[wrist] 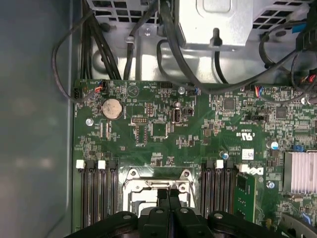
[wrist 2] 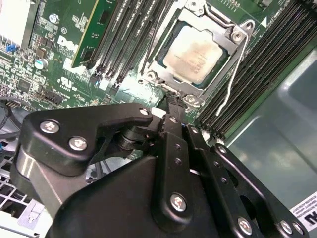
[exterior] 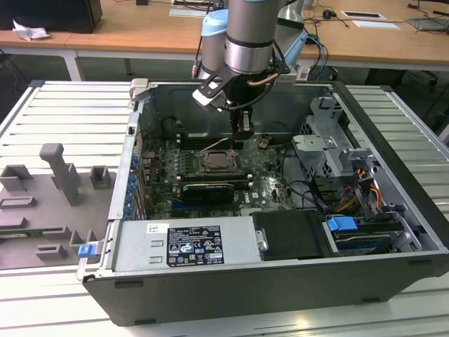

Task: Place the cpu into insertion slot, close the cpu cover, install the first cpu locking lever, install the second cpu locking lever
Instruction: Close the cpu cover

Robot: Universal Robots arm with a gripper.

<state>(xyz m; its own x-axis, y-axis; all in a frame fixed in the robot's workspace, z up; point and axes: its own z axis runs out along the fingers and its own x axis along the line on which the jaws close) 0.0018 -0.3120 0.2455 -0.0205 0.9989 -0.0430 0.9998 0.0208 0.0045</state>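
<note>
Claw pressed together, tips beside cpu cover, closed over seated cpu

You count one claw, one cpu, one cpu cover and two silvery levers. You also count one green memory module, one round coin battery, one finned heatsink, one long black expansion card, and one open computer case on one slatted surface.
</note>
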